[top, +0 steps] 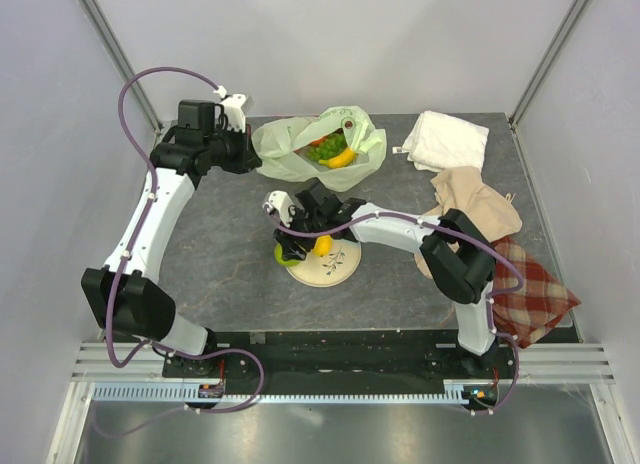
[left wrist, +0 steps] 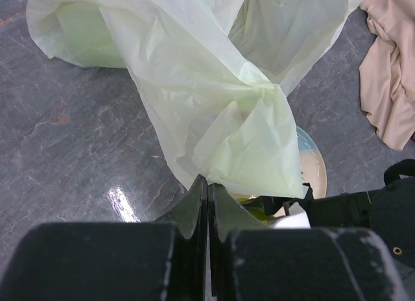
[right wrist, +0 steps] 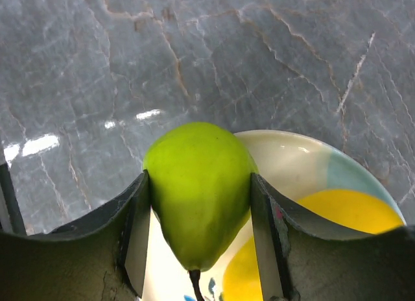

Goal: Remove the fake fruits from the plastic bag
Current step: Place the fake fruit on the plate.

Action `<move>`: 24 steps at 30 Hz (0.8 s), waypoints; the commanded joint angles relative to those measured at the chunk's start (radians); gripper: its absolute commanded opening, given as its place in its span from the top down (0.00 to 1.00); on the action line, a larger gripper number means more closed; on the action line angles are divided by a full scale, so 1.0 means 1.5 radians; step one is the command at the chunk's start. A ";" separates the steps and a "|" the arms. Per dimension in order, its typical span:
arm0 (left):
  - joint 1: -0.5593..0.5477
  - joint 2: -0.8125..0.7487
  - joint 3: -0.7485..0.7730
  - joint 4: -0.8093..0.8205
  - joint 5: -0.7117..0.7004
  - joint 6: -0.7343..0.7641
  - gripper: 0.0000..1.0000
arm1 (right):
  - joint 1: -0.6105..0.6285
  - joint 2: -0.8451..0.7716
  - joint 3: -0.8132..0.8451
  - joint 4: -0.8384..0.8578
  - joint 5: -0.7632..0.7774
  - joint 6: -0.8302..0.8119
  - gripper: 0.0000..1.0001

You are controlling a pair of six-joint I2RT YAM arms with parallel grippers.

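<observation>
By my reading the task is partly done. The right gripper [top: 290, 246] is clamped on a glossy green pear-shaped plastic fruit [right wrist: 198, 174], one finger against each side. It holds the fruit at the left rim of a round cream ceramic plate [top: 340, 271] near the middle of the desk; I cannot tell whether the fruit touches the plate. A smooth yellow plastic fruit [right wrist: 356, 213] lies on the plate just beside it, so one fruit counts as out and a second is about to be set down. The left gripper [left wrist: 207, 187] has its fingers pressed together on a fold of the thin translucent pale-green plastic bag [left wrist: 214, 106], which sits by the far edge, a little left of the middle. Through its open mouth show a yellow plastic banana [top: 341, 159], a bunch of green plastic grapes [top: 322, 151] and an orange-red fruit [top: 318, 140]. At least three fruits are therefore left to lift out, and the film may hide more. A white folded cloth [top: 447, 139] lies near the far right corner, a beige crumpled cloth [top: 478, 199] along the right edge, and a red plaid cloth [top: 532, 284] at the near right corner.
</observation>
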 commanded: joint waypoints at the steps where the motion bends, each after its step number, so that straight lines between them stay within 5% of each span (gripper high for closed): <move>1: 0.002 -0.024 -0.006 0.017 0.002 -0.005 0.98 | -0.002 0.021 0.034 0.007 0.056 -0.027 0.68; 24: 0.002 -0.016 0.005 0.024 0.024 -0.008 0.97 | -0.001 0.066 0.155 -0.172 0.100 -0.109 0.66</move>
